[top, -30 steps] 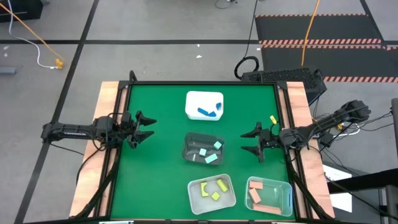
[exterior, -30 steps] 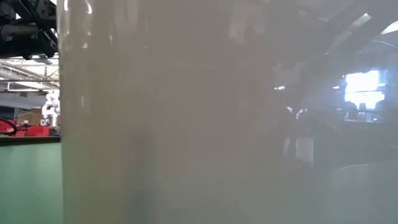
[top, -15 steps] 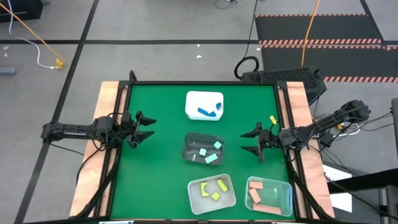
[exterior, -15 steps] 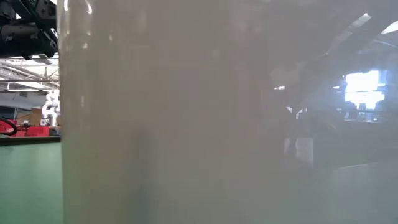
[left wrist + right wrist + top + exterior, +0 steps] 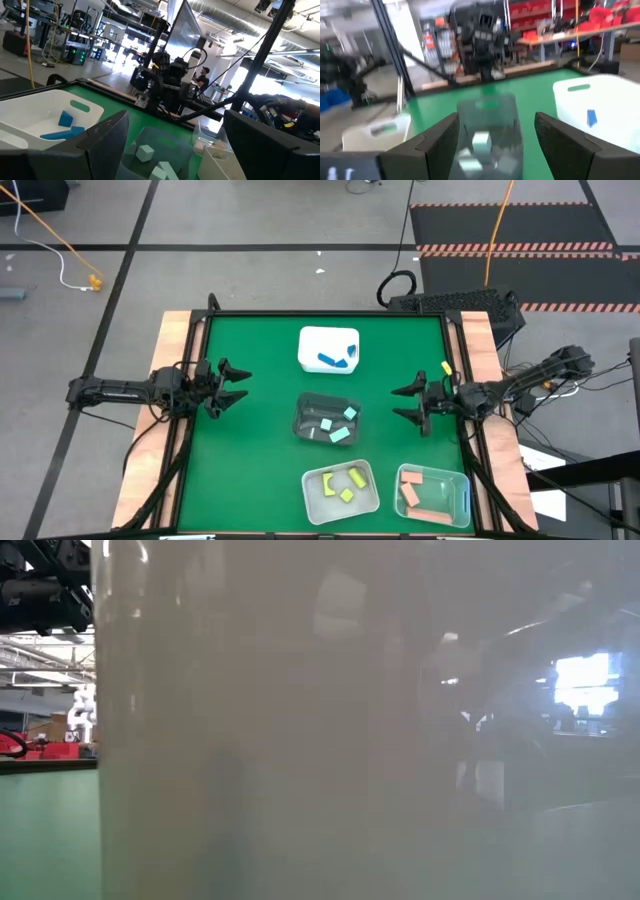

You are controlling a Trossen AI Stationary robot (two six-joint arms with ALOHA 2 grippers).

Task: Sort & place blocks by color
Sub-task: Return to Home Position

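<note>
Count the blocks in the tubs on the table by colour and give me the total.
Blue blocks: 3 (lying close together, so least certain)
Mint green blocks: 3
Yellow blocks: 3
Salmon pink blocks: 3
Total: 12

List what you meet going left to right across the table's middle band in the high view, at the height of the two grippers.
left gripper, open, by the left edge → dark tub holding mint blocks → right gripper, open, by the right edge.
</note>
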